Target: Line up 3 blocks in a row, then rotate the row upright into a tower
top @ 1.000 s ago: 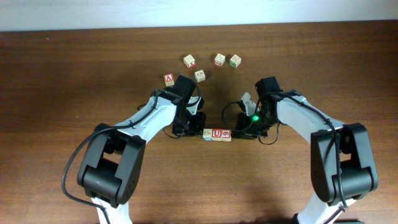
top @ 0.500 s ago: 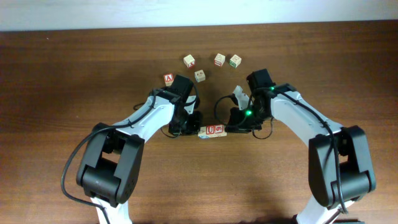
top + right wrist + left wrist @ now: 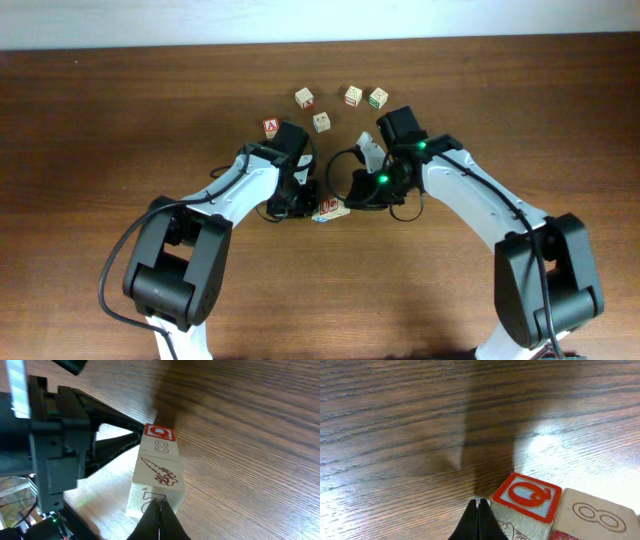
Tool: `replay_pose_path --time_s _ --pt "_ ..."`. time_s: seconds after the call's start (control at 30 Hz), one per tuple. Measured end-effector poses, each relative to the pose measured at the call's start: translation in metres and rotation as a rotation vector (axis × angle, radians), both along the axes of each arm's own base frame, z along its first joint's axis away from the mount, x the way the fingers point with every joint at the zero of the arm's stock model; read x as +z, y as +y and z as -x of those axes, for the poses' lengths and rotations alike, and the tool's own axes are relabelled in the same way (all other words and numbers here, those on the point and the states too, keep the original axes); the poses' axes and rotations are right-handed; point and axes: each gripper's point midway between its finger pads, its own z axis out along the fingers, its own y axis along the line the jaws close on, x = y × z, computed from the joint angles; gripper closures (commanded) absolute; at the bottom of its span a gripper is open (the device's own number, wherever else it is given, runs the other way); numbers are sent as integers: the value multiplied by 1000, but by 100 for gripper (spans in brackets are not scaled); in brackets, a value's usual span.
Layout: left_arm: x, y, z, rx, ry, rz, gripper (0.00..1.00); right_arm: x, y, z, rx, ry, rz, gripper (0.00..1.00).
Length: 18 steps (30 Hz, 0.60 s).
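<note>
Overhead: block row (image 3: pixel 330 210) has its long axis roughly left-right, right end tilted up off the table. My left jaws and right jaws are closed, empty, tips at opposite ends.

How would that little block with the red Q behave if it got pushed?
The block with the red Q looks like rigid wood with flat faces, so it would probably slide or pivot, not roll. It seems small beside the left gripper, so it is likely light and easily nudged askew. It sits against the block marked 8, so a push would probably move both.
</note>
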Motion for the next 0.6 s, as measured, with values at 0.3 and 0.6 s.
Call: replay_pose_path --time_s 0.3,0.6 --pt "-1 2 2 1 6 -9 100 10 21 -3 11 -31 -48 96" --pt "4 -11 7 -16 28 58 100 13 38 5 42 -34 -62 96"
